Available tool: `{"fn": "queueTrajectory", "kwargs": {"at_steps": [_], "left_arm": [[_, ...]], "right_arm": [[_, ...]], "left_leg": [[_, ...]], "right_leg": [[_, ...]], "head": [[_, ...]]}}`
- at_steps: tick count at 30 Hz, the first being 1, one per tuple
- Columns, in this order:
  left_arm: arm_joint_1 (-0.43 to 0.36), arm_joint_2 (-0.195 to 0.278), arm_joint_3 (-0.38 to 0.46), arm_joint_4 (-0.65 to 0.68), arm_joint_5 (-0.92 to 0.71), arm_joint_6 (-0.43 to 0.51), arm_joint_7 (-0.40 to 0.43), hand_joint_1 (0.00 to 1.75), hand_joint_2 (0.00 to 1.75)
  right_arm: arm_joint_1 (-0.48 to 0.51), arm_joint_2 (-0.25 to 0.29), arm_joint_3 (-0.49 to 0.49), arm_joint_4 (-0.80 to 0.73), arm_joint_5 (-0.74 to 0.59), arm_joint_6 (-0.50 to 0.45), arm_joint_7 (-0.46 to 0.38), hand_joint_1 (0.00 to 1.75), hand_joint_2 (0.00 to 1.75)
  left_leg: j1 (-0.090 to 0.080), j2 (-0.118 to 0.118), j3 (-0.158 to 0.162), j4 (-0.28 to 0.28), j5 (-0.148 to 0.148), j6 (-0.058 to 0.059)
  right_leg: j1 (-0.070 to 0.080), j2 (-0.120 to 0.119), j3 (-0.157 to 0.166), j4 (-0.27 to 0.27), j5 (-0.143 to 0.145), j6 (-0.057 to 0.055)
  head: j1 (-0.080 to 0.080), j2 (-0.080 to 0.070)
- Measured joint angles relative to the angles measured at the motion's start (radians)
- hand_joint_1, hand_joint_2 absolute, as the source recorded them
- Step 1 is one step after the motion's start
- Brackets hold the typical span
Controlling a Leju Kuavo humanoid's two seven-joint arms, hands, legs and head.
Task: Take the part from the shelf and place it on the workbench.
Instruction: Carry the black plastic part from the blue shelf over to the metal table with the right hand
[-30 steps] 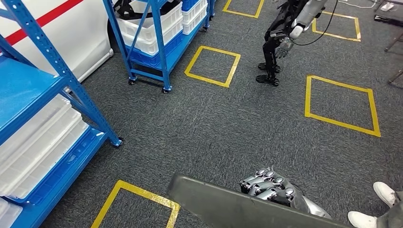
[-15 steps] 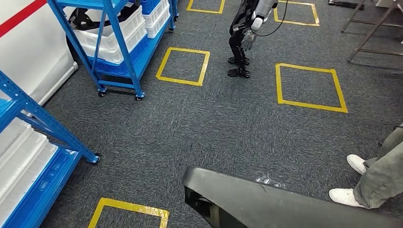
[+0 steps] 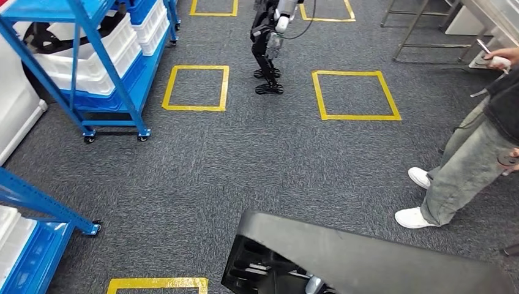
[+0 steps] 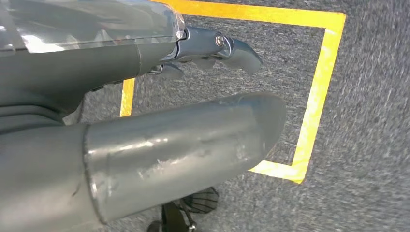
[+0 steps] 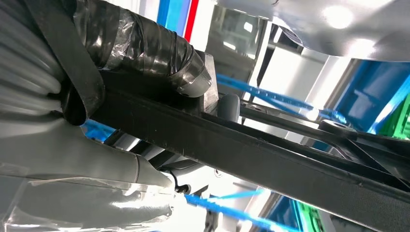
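Floor: dark grey carpet marked with yellow tape squares; it fills the middle of the scene.
Shelves: blue metal shelf racks holding white plastic bins stand at the far left, with another rack corner at the near left.
Counter: a metal-legged counter edges in at the far right, well apart from the carried part.
Person: a person in grey trousers and white shoes stands at the right, between the robot and the counter.
Part: the long black moulded plastic part lies across the near edge, off the shelf and carried.
Right robot hand: grasping the part, pressed against its black bar.
Left robot hand: hangs over the carpet; released and empty.
Doing it well: judged from here, keep turning right, hold the part level, and pass wide of the person.
Change: the whole view has swung right since the earlier frames; the person and counter now show more fully.
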Motion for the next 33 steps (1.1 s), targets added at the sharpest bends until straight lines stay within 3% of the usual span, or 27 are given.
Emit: {"fn": "queueTrajectory", "kwargs": {"at_steps": [2, 4, 5, 7, 9, 10, 11, 12, 13, 15, 17, 18, 20, 22, 24, 26, 27, 29, 31, 33], "left_arm": [[0.0, -0.002, 0.001, 0.0, -0.009, 0.007, 0.017, 0.0, 0.0], [-0.001, -0.004, 0.001, 0.0, -0.012, 0.016, 0.031, 0.0, 0.0], [-0.002, -0.004, 0.002, 0.0, -0.014, 0.023, 0.036, 0.0, 0.0], [-0.002, -0.006, 0.002, 0.0, -0.019, 0.041, 0.043, 0.0, 0.0], [0.002, -0.007, 0.003, 0.0, -0.029, 0.055, 0.047, 0.0, 0.0], [0.004, -0.008, 0.003, 0.0, -0.034, 0.058, 0.047, 0.0, 0.0], [0.006, -0.01, 0.003, 0.0, -0.039, 0.058, 0.045, 0.0, 0.0], [0.007, -0.013, 0.003, 0.0, -0.043, 0.056, 0.041, 0.0, 0.0], [0.007, -0.017, 0.003, 0.0, -0.046, 0.052, 0.037, 0.0, 0.0], [0.007, -0.024, 0.003, 0.0, -0.05, 0.038, 0.032, 0.0, 0.0], [0.007, -0.03, 0.003, 0.001, -0.054, 0.021, 0.032, 0.0, 0.0], [0.006, -0.032, 0.002, 0.001, -0.056, 0.015, 0.032, 0.0, 0.0], [0.004, -0.036, 0.002, 0.001, -0.06, 0.008, 0.032, 0.0, 0.0], [0.003, -0.038, 0.002, 0.001, -0.062, 0.004, 0.032, 0.0, 0.0], [0.006, -0.039, 0.002, 0.001, -0.063, 0.003, 0.031, 0.0, 0.0], [0.009, -0.04, 0.002, 0.001, -0.063, 0.002, 0.032, 0.0, 0.0], [0.008, -0.04, 0.002, 0.001, -0.063, 0.002, 0.032, 0.0, 0.0], [0.005, -0.04, 0.002, 0.001, -0.063, 0.0, 0.032, 0.0, 0.0], [0.004, -0.043, 0.002, 0.001, -0.061, -0.01, 0.029, 0.0, 0.0], [0.004, -0.045, 0.002, 0.001, -0.06, -0.026, 0.024, 0.0, 0.0]], "right_arm": [[0.005, 0.013, 0.001, -0.001, 0.005, -0.008, 0.0, 1.73, 1.75], [0.013, 0.025, 0.002, -0.002, 0.006, -0.015, -0.001, 1.73, 1.75], [0.018, 0.03, 0.003, -0.002, 0.005, -0.015, -0.001, 1.73, 1.75], [0.023, 0.037, 0.008, -0.002, 0.004, -0.015, 0.0, 1.73, 1.75], [0.024, 0.042, 0.015, -0.001, 0.004, -0.014, 0.0, 1.73, 1.75], [0.025, 0.043, 0.018, 0.0, 0.004, -0.014, 0.0, 1.73, 1.75], [0.025, 0.043, 0.021, 0.001, 0.004, -0.014, 0.0, 1.73, 1.75], [0.026, 0.043, 0.025, 0.003, 0.004, -0.014, 0.0, 1.73, 1.75], [0.026, 0.043, 0.03, 0.004, 0.004, -0.014, 0.0, 1.73, 1.75], [0.024, 0.043, 0.04, 0.006, 0.002, -0.012, 0.002, 1.73, 1.75], [0.02, 0.042, 0.052, 0.01, -0.004, -0.009, 0.008, 1.73, 1.75], [0.018, 0.042, 0.059, 0.012, -0.008, -0.006, 0.011, 1.73, 1.75], [0.016, 0.041, 0.07, 0.015, -0.014, -0.001, 0.017, 1.73, 1.75], [0.013, 0.041, 0.08, 0.018, -0.015, 0.002, 0.018, 1.73, 1.75], [0.006, 0.041, 0.088, 0.023, -0.016, 0.003, 0.018, 1.73, 1.75], [0.003, 0.04, 0.093, 0.029, -0.016, 0.003, 0.018, 1.73, 1.75], [0.004, 0.04, 0.095, 0.032, -0.016, 0.003, 0.018, 1.73, 1.75], [0.003, 0.039, 0.095, 0.035, -0.016, 0.003, 0.018, 1.73, 1.75], [-0.001, 0.039, 0.098, 0.035, -0.017, 0.006, 0.018, 1.73, 1.75], [-0.006, 0.039, 0.108, 0.037, -0.018, 0.011, 0.02, 1.73, 1.75]], "left_leg": [[0.001, 0.018, 0.006, -0.001, -0.005, -0.009], [0.002, 0.038, 0.012, -0.004, -0.008, -0.019], [0.002, 0.033, 0.014, 0.0, -0.015, -0.024], [0.005, -0.01, -0.006, 0.058, -0.056, -0.03], [0.008, -0.06, -0.065, 0.186, -0.119, -0.034], [0.009, -0.069, -0.095, 0.244, -0.138, -0.037], [0.01, -0.072, -0.112, 0.274, -0.139, -0.04], [0.011, -0.073, -0.113, 0.266, -0.119, -0.042], [0.014, -0.076, -0.096, 0.22, -0.083, -0.045], [0.023, -0.115, -0.042, 0.092, -0.018, -0.05], [0.026, -0.154, -0.012, 0.024, -0.002, -0.045], [0.024, -0.16, -0.009, 0.018, -0.005, -0.039], [0.023, -0.137, -0.008, 0.012, 0.0, -0.024], [0.024, -0.113, -0.009, 0.008, 0.004, -0.011], [0.019, -0.087, -0.01, 0.007, 0.004, -0.003], [0.014, -0.06, -0.01, 0.007, 0.002, 0.0], [0.012, -0.048, -0.009, 0.007, 0.0, 0.0], [0.01, -0.027, -0.002, 0.007, -0.004, -0.002], [0.009, -0.011, 0.008, 0.004, -0.009, -0.007], [0.008, 0.006, 0.014, 0.001, -0.012, -0.015]], "right_leg": [[0.014, -0.028, 0.032, -0.062, 0.009, -0.015], [0.017, -0.008, 0.034, -0.07, 0.012, -0.024], [0.015, 0.003, 0.039, -0.078, 0.017, -0.028], [0.007, 0.023, 0.049, -0.096, 0.028, -0.037], [0.005, 0.045, 0.05, -0.098, 0.031, -0.042], [0.005, 0.057, 0.05, -0.096, 0.03, -0.042], [0.004, 0.071, 0.05, -0.093, 0.029, -0.041], [0.003, 0.084, 0.05, -0.089, 0.026, -0.04], [0.001, 0.097, 0.05, -0.082, 0.022, -0.037], [-0.001, 0.12, 0.046, -0.064, 0.012, -0.026], [-0.002, 0.142, 0.038, -0.055, 0.008, -0.013], [-0.003, 0.153, 0.034, -0.055, 0.011, -0.007], [-0.007, 0.165, 0.028, -0.055, 0.014, 0.003], [-0.007, 0.129, 0.005, -0.01, -0.015, 0.011], [-0.007, 0.073, -0.053, 0.111, -0.08, 0.018], [-0.009, 0.054, -0.108, 0.222, -0.12, 0.021], [-0.009, 0.051, -0.112, 0.231, -0.112, 0.02], [-0.005, 0.039, -0.058, 0.128, -0.046, 0.011], [0.009, -0.003, 0.015, -0.009, 0.003, -0.006], [0.021, -0.025, 0.037, -0.06, 0.007, -0.019]], "head": [[0.0, 0.0], [0.0, 0.0], [0.0, 0.0], [0.0, 0.0], [0.0, 0.0], [0.0, 0.0], [0.0, 0.0], [0.0, 0.0], [0.0, 0.0], [0.0, 0.0], [0.0, 0.0], [0.0, 0.0], [0.0, 0.0], [0.0, 0.0], [0.0, 0.0], [0.0, 0.0], [0.0, 0.0], [0.0, 0.0], [0.0, 0.0], [0.0, 0.0]]}}
